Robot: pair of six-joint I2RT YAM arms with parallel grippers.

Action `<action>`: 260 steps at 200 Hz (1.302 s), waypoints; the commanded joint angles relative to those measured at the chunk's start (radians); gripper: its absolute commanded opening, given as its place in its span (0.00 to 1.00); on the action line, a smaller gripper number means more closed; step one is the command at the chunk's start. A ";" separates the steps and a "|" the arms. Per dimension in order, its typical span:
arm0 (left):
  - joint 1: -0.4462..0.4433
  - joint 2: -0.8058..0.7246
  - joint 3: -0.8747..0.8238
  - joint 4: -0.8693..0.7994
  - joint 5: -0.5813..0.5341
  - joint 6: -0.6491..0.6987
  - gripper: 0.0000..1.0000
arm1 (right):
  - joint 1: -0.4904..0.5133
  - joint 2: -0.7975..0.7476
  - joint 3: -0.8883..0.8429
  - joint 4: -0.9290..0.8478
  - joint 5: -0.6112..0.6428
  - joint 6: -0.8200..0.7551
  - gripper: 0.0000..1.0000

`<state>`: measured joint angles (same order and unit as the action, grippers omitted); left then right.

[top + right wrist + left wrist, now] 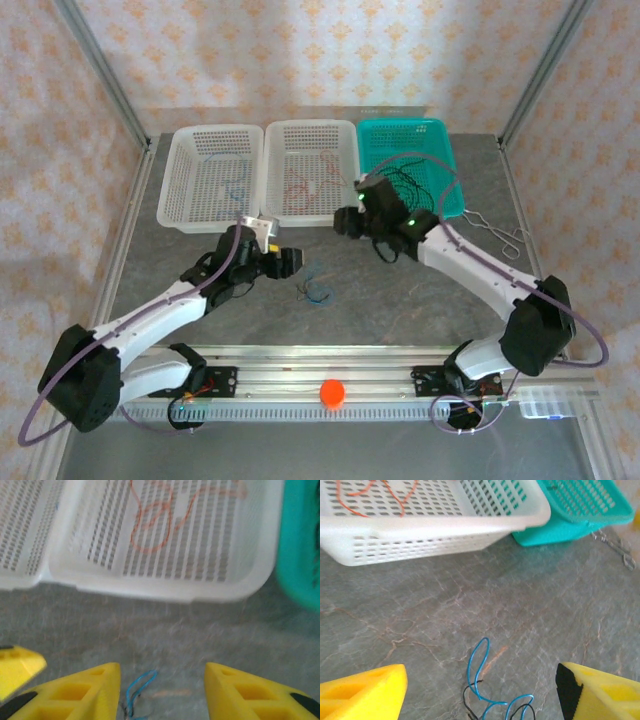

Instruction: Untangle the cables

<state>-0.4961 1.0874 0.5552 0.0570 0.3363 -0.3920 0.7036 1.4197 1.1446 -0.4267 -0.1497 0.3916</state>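
Left white basket [212,178]: upper left of the overhead frame, with a thin blue cable [236,186] curled on its floor.
Left gripper [290,262]: left of centre, above the grey table [400,310]. Its jaws are spread wide and grip nothing, and its yellow fingers [365,692] sit at the bottom corners of its wrist view.
Loose tangle [316,290]: blue and black cables on the bare table at centre, just right of the left gripper. In the left wrist view it lies at bottom centre, between the fingers and touching neither.
Middle white basket [310,170]: top centre, with a looping red cable [300,186] resting inside.
Right gripper [346,222]: just right of centre, by the middle basket's near rim. Its jaws are apart and empty, and its fingers [240,692] stand either side of a blue loop low in its wrist view.
Teal basket [410,160]: upper right, with black cables [412,186] inside, partly behind the arm.
Forceps [503,236]: right edge, on the table beside the teal basket.
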 commanded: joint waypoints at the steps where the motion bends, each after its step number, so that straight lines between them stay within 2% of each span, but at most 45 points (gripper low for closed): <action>1: 0.044 -0.056 -0.048 0.087 -0.010 -0.097 0.79 | 0.098 0.005 -0.030 0.025 0.171 0.204 0.51; 47: 0.148 -0.170 -0.185 0.221 -0.012 -0.313 0.77 | 0.230 0.187 0.052 -0.023 0.283 0.327 0.48; 98: 0.295 -0.254 -0.319 0.338 0.066 -0.476 0.77 | 0.267 0.407 0.212 -0.142 0.329 0.381 0.48; 152: 0.362 -0.302 -0.348 0.343 0.104 -0.504 0.77 | 0.276 0.515 0.279 -0.181 0.366 0.358 0.50; 207: 0.377 -0.294 -0.346 0.343 0.113 -0.501 0.77 | 0.276 0.602 0.325 -0.196 0.328 0.331 0.45; 236: 0.377 -0.288 -0.344 0.322 0.104 -0.495 0.77 | 0.276 0.634 0.346 -0.205 0.301 0.320 0.38; 260: 0.377 -0.278 -0.335 0.298 0.109 -0.473 0.77 | 0.276 0.611 0.328 -0.174 0.291 0.322 0.24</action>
<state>-0.1287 0.8036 0.2203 0.3561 0.4316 -0.8848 0.9733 2.0472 1.4628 -0.5953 0.1375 0.7185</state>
